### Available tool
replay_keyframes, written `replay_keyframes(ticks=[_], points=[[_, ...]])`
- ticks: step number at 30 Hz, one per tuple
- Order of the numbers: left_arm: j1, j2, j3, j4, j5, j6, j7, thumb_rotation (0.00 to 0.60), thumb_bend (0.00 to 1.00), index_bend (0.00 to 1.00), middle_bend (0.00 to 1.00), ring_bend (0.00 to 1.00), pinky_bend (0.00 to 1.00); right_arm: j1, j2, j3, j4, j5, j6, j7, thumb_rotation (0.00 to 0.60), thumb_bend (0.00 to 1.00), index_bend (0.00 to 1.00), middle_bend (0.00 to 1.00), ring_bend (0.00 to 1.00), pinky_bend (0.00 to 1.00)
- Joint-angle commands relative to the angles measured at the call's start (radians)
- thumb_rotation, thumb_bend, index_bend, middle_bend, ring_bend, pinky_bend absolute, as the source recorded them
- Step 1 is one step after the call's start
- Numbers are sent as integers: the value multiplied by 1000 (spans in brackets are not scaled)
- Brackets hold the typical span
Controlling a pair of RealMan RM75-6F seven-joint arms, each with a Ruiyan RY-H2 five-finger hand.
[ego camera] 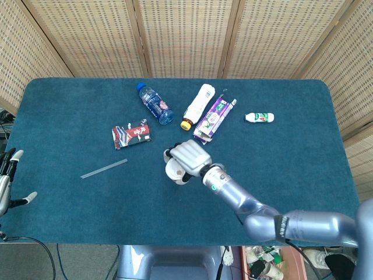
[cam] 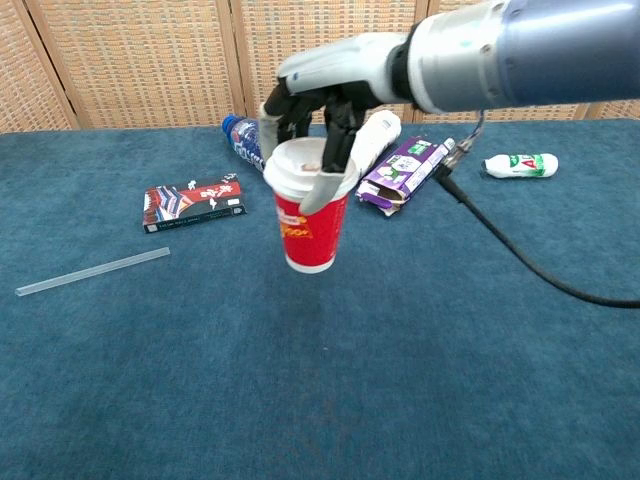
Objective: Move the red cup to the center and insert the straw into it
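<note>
My right hand [cam: 315, 105] [ego camera: 189, 154] grips the red cup [cam: 309, 218] [ego camera: 176, 171] from above by its white lid, over the middle of the blue table [ego camera: 280, 175]. The cup stays upright, and whether its base touches the cloth I cannot tell. A clear straw [ego camera: 104, 168] [cam: 92, 271] lies flat on the table's left part, well away from the cup. My left hand [ego camera: 8, 185] hangs at the left edge of the head view, off the table, fingers apart and holding nothing.
Along the far side lie a blue water bottle [ego camera: 155, 104], a white bottle with a yellow cap [ego camera: 197, 106], a purple carton [ego camera: 213, 119] and a small white bottle [ego camera: 260, 117]. A red packet [ego camera: 132, 135] lies left of centre. A black cable [cam: 520, 255] trails behind my right arm.
</note>
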Motion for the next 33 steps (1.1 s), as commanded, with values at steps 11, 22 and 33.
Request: replay_keyframes(ticks=[11, 22, 33], points=[[-2, 4, 1, -1, -2, -4, -9, 600, 48, 0, 0, 0, 0, 119, -170, -89, 65, 165, 130, -122, 600, 312, 471, 469, 371, 554], [0, 6, 0, -7, -1, 6, -8, 600, 46, 0, 0, 0, 0, 106, -132, -105, 32, 148, 114, -95, 600, 0, 285, 145, 29, 146], [2, 7, 4, -11, 6, 11, -9, 600, 47, 0, 0, 0, 0, 100, -99, -105, -34, 130, 146, -90, 600, 0, 154, 25, 0, 46]])
